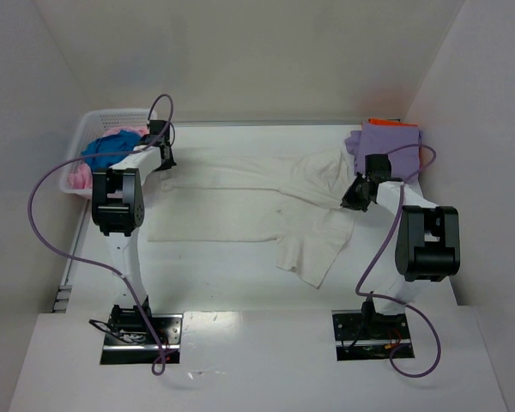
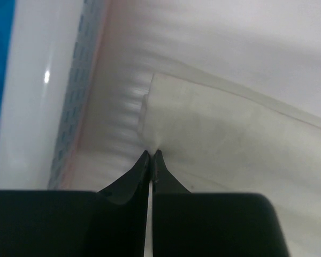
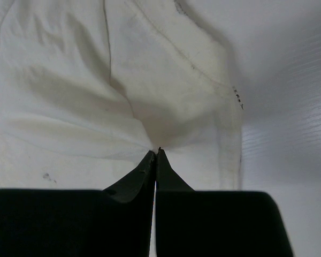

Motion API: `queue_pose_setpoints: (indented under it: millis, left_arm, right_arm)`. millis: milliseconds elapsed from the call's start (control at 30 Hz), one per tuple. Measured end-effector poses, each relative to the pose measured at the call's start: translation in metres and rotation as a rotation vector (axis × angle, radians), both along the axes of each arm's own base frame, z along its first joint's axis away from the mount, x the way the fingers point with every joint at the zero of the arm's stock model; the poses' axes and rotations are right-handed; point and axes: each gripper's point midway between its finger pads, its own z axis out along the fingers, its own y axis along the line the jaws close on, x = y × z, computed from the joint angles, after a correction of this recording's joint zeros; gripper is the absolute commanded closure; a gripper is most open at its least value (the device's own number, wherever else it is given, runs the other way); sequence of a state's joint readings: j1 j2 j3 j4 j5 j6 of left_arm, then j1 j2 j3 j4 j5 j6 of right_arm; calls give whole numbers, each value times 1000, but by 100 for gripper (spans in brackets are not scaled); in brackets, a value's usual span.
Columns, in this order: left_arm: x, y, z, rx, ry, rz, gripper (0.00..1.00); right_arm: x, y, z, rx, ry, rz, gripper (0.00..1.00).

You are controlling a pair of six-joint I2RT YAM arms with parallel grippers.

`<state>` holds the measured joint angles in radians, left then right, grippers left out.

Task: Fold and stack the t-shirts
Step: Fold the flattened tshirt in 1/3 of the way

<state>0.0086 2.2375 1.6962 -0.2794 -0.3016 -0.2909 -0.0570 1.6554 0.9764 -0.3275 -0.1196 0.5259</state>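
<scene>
Mid-table: cream shirt [image 1: 266,206] partly folded, left gripper [image 1: 165,161] clamped on its 9 o'clock end, right gripper [image 1: 354,202] on 3 o'clock end. Stacked, 1 o'clock: lavender shirt [image 1: 390,137], orange shirt [image 1: 386,122]. In basket [image 1: 103,116], pending: blue shirt [image 1: 112,146], pink shirt [image 1: 77,176].

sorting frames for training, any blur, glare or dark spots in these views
Top view: even light, soft shadows, sharp. Left wrist view: basket wall blurred, a glare dot on its rim, left hand a black silhouette. Right wrist view: shirt creases sharp, right hand underexposed, shadow at upper right.
</scene>
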Motion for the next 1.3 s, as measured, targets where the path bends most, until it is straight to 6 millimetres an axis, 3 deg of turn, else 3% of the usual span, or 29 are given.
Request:
queue_pose_setpoints:
  millis: [233, 333, 367, 500, 633, 767, 967, 1100, 1300]
  left_arm:
    - [-2, 8, 3, 66, 2, 34, 96]
    - [-2, 10, 3, 82, 8, 26, 86]
    - [-2, 10, 3, 85, 9, 23, 73]
    - [-1, 5, 5, 109, 9, -4, 53]
    - [2, -6, 9, 100, -4, -32, 43]
    - [6, -25, 26, 66, -38, -85, 37]
    - [13, -69, 62, 10, -110, -204, 33]
    - [6, -93, 72, -27, -128, -234, 33]
    - [-38, -79, 48, -54, -49, -168, 34]
  right_arm:
    - [-1, -1, -1, -6, 3, -4, 100]
    - [-1, -1, -1, -7, 4, -4, 100]
    - [-1, -1, -1, -7, 5, -4, 100]
    - [-2, -2, -1, -9, 10, -6, 100]
    - [-2, -1, -1, -7, 11, -1, 100]
    - [-3, 6, 0, 24, 6, 24, 100]
    - [-1, 15, 9, 69, -22, 62, 100]
    - [0, 15, 17, 64, -45, 65, 100]
    - [3, -1, 20, 6, -43, 20, 100]
